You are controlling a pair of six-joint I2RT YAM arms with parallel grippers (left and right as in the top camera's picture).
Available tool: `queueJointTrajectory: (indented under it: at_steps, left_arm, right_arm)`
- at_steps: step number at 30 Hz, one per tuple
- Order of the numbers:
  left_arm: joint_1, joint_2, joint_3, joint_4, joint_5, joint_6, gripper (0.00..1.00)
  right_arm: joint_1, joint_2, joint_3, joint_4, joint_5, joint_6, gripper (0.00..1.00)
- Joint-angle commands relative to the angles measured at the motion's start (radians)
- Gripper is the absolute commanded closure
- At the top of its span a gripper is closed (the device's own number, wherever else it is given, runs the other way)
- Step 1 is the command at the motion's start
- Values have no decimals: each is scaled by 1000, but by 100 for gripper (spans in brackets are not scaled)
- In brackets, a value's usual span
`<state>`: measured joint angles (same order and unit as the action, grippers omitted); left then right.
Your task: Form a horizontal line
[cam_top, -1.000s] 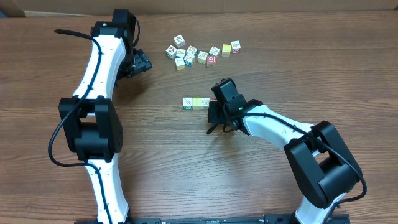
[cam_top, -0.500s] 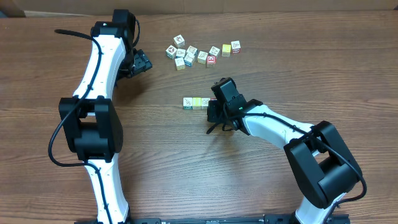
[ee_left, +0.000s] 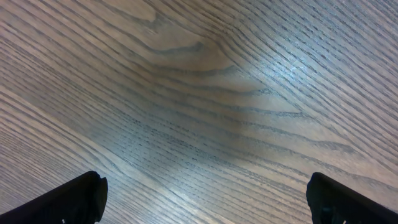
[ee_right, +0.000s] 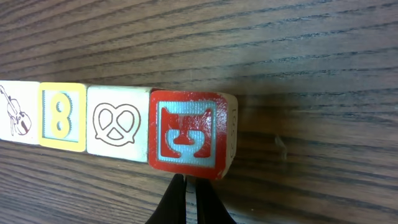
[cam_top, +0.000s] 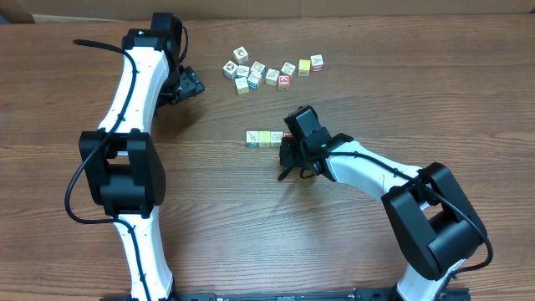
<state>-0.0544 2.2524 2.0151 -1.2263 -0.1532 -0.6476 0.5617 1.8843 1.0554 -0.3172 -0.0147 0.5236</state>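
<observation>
- I see the row (ee_right: 118, 121) lying near the middle of the table (cam_top: 401, 84), running left to right just ahead of my right arm.
- From the right wrist view I count four cubes side by side: a violin cube (ee_right: 12, 112), a yellow cube with an 8 (ee_right: 62, 117), a pretzel cube (ee_right: 118, 123) and a red cube (ee_right: 189, 134) at the right end.
- The cubes appear to touch their neighbours, with no gap I can make out. The red cube looks slightly turned against the others, though that may only be the camera angle.
- My right gripper (ee_right: 191, 186) is clenched, fingers pressed together with nothing between them. The tip sits right at the near face of the red cube, and I cannot tell whether it is touching.
- My left gripper (ee_left: 205, 186) is spread wide over bare wood, well away from the row, grasping nothing.
- A loose cluster of cubes (cam_top: 267, 72) lies well apart at the far side.
- My judgement is that a line is already formed. What is left is at most squaring up the red cube, or bringing more cubes over from the cluster if a longer line is wanted.
</observation>
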Motion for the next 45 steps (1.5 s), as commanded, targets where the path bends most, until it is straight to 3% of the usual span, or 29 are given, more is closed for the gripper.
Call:
queueJointTrajectory:
  at_steps: [1,45]
  left_arm:
    - [-3,10,18,1,-4,9,0]
    - [-3,10,18,1,-4,9,0]
  right_arm:
    - [-1,8,-9,5,14,5,96]
    - [-13,7,-7,-23,57,46,96]
